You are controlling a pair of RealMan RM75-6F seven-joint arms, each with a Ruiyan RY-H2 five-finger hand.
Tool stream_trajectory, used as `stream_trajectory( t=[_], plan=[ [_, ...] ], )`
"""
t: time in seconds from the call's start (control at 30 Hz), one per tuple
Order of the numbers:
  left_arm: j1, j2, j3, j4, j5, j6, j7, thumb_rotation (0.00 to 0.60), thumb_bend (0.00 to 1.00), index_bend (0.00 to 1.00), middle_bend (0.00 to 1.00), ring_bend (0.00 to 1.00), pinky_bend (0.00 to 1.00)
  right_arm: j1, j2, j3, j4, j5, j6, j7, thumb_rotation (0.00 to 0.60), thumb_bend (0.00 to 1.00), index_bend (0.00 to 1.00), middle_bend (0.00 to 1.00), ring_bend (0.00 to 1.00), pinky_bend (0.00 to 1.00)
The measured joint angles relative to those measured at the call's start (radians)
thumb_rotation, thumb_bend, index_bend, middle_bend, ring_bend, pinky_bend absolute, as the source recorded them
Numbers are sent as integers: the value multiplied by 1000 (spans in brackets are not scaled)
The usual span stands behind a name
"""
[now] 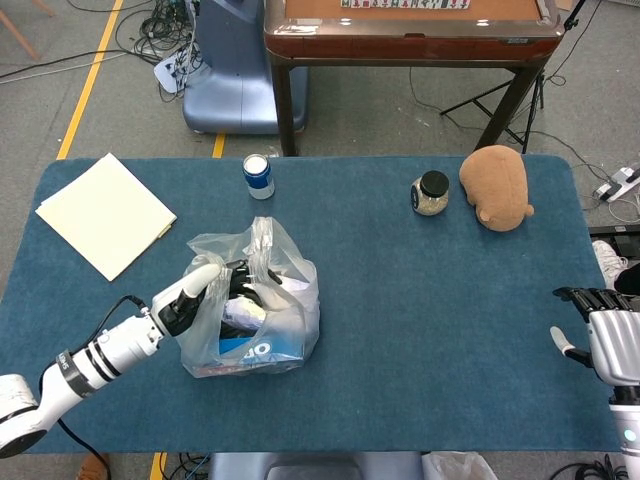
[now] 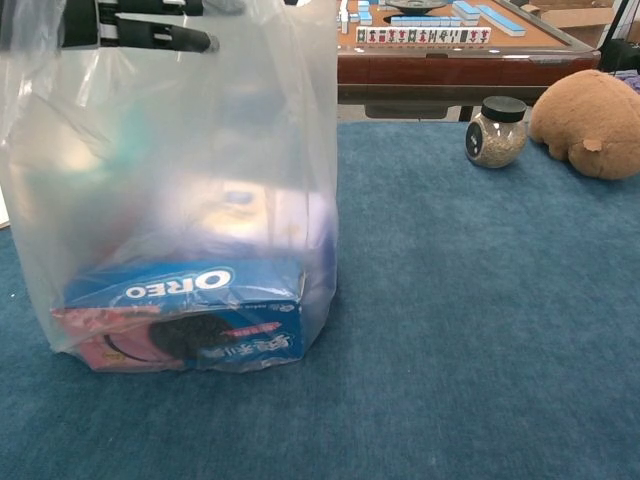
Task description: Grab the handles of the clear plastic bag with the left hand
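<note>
The clear plastic bag (image 1: 285, 315) stands upright left of the table's middle, with a blue Oreo box (image 2: 190, 310) and other packets inside. My left hand (image 1: 203, 287) is at the bag's left top edge. Its dark fingers (image 2: 150, 35) stretch out straight across the bag's mouth, through the near handle. The far handle (image 1: 262, 236) stands up, with a fingertip poking out just past it. I see no closed grip on either handle. My right hand (image 1: 608, 335) hangs above the table's right edge, fingers spread and holding nothing.
A blue can (image 1: 258, 176) stands behind the bag. A cream folder (image 1: 105, 213) lies at the far left. A small lidded jar (image 1: 431, 193) and a brown plush toy (image 1: 496, 187) sit at the back right. A wooden mahjong table (image 1: 410, 30) stands beyond.
</note>
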Motion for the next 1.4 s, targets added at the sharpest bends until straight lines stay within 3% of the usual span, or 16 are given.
stream_trajectory(
  t=[0.7,1.4],
  plan=[
    [-61,-8,-48,-11,-31,-62,-94,26,215,183,232,151,220,-3,-1,1,8,2,2,10,600,266,342,378,299,287],
    [-91,-115,-135,13,-200,-141,14,41,215,201,234,154,208,-7,-1,2,14,12,-1,12,600,266,343,378,299,287]
  ],
)
